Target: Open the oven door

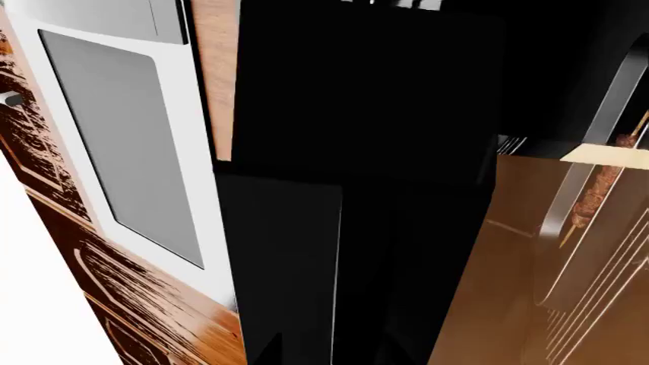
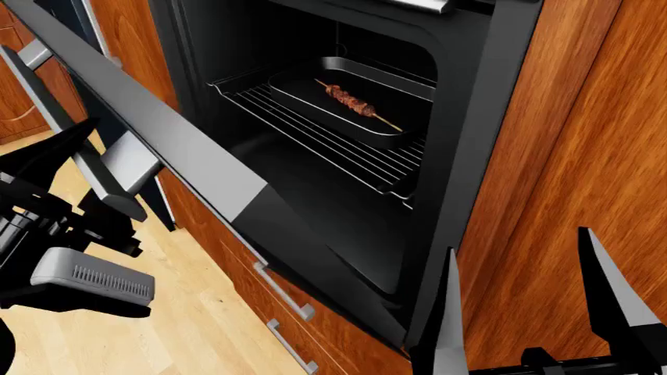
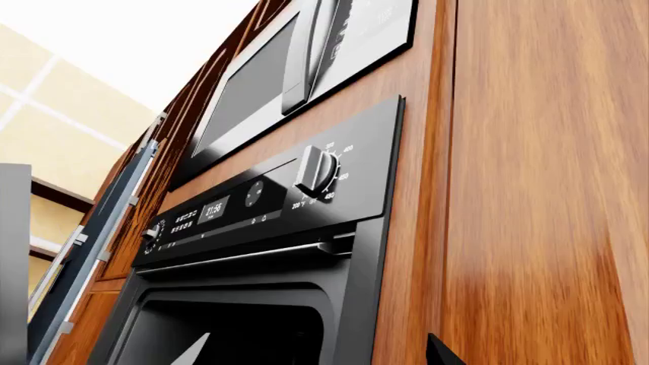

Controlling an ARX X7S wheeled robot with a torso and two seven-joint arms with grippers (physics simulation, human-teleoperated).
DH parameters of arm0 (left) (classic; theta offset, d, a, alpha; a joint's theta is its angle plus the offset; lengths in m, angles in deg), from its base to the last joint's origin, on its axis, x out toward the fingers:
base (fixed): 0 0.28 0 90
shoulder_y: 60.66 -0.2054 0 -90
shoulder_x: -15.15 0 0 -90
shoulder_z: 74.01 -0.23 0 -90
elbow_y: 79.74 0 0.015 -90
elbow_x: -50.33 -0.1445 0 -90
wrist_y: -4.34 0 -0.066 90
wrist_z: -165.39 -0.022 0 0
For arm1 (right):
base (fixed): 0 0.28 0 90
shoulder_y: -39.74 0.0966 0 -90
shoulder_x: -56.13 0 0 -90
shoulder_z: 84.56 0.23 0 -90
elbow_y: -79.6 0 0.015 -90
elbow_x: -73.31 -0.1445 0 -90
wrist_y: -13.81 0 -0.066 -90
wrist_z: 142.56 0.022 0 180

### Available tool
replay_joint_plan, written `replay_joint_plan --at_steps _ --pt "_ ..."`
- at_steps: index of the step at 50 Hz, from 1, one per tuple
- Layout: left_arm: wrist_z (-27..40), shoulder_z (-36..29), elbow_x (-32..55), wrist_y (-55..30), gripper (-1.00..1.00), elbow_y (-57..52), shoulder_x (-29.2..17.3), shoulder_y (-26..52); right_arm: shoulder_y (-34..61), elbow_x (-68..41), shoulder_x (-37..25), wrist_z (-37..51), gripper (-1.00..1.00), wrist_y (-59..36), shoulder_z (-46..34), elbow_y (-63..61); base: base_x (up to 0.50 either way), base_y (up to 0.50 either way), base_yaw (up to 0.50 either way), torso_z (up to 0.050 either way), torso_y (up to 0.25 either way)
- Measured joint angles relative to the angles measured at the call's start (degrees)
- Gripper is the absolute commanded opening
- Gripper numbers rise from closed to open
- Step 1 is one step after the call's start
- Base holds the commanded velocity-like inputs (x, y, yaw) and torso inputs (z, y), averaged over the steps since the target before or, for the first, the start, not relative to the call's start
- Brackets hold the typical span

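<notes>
The oven door [image 2: 214, 168] is swung down and stands partly open, its black inner face [image 2: 312, 242] turned up. Its grey bar handle [image 2: 109, 168] runs along the outer side at the left. My left gripper [image 2: 89, 183] sits right at that handle; in the left wrist view its dark fingertips [image 1: 273, 353] stand apart, with the door's black panel [image 1: 355, 114] filling the middle. My right gripper [image 2: 517, 242] is open and empty in front of the wooden cabinet beside the oven. Its fingertips [image 3: 197, 350] are by the oven's right edge.
Inside the oven a wire rack [image 2: 344, 152] carries a black tray [image 2: 312, 98] with a meat skewer [image 2: 349, 99]. Wooden drawers with silver handles [image 2: 281, 293] lie under the door. A control panel with a knob [image 3: 316, 171] and a second appliance [image 3: 273, 84] sit above. Light floor [image 2: 177, 312].
</notes>
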Motion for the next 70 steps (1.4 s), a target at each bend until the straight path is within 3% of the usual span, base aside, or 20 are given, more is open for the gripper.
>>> replay_joint_plan --at_steps 23,43,70 --pt "9.9 2.1 -2.2 -0.4 -1.0 -1.2 -6.5 -10.4 -0.2 -0.2 -0.4 0.3 1.0 0.4 -0.2 -0.1 0.0 0.0 0.0 0.0 0.0" --pt "24.3 2.1 -0.8 2.7 -1.0 0.5 -14.8 -22.7 -0.3 -0.4 -0.6 0.5 1.0 0.7 -0.6 -0.1 0.0 0.0 0.0 -0.001 0.0" --pt "37.0 -0.5 -2.1 16.0 -1.0 12.0 -12.6 -28.6 0.0 -0.7 -1.0 0.7 1.0 1.2 -0.8 0.3 0.0 0.0 0.0 -0.001 0.0"
